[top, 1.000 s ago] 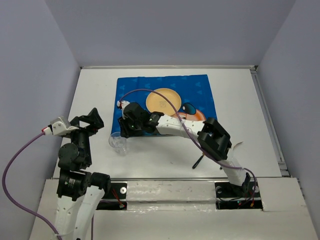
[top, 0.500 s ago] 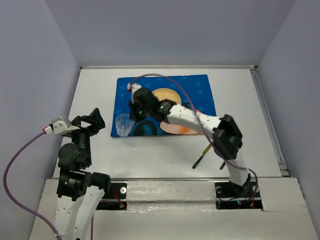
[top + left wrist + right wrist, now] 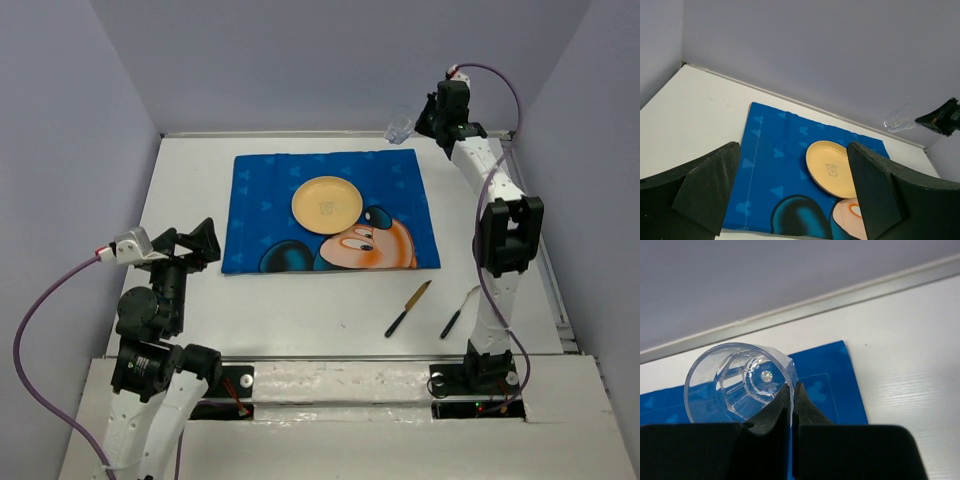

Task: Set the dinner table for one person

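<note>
My right gripper (image 3: 418, 122) is shut on the rim of a clear plastic cup (image 3: 400, 129) and holds it in the air over the far right of the white dinner table (image 3: 300, 310). In the right wrist view the fingers (image 3: 799, 407) pinch the wall of the cup (image 3: 737, 382). The cup also shows in the left wrist view (image 3: 899, 120). A yellow plate (image 3: 326, 203) lies on the blue cartoon placemat (image 3: 260, 190). A knife (image 3: 408, 308) and a second utensil (image 3: 459, 312) lie on the table near the front right. My left gripper (image 3: 196, 243) is open and empty, left of the placemat.
Grey walls close in the table on the far, left and right sides. A metal edge strip (image 3: 535, 230) runs along the right side. The right arm (image 3: 500, 230) stands tall over the table's right part.
My right arm has swung from the placemat's left side to the far right corner, lifting the clear cup with it. The plate and mouse print are now uncovered. The left gripper has shifted slightly.
</note>
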Robot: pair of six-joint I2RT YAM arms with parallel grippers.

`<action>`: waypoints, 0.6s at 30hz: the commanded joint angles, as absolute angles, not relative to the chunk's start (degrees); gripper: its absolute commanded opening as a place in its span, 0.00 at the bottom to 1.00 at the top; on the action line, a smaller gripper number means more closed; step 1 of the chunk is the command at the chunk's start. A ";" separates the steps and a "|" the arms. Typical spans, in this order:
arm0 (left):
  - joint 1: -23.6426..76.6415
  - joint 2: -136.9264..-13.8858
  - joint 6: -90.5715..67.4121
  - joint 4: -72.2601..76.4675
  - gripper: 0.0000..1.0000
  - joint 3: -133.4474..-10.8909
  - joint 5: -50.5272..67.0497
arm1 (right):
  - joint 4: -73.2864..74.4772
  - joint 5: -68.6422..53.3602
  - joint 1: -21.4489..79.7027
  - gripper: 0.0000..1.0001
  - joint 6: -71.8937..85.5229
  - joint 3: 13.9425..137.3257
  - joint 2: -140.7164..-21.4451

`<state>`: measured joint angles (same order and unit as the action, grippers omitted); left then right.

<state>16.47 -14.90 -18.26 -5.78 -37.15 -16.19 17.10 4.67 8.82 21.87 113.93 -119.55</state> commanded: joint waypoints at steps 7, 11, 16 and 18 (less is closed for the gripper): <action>17.23 -16.17 -17.40 -2.55 0.99 -37.79 -15.12 | 24.26 3.34 4.75 0.00 22.15 126.04 -131.22; 17.23 -16.52 -17.31 -2.55 0.99 -37.79 -14.85 | 24.79 4.39 4.75 0.00 20.74 124.20 -132.28; 17.14 -15.91 -17.23 -2.55 0.99 -37.79 -14.94 | 24.87 4.31 4.75 0.00 19.86 123.57 -133.06; 17.14 -15.82 -17.23 -2.55 0.99 -37.79 -14.94 | 24.87 4.22 4.75 0.00 19.95 123.49 -133.76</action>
<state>16.93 -15.88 -18.17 -5.41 -37.15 -15.33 26.65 4.10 4.56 20.97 121.47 -133.67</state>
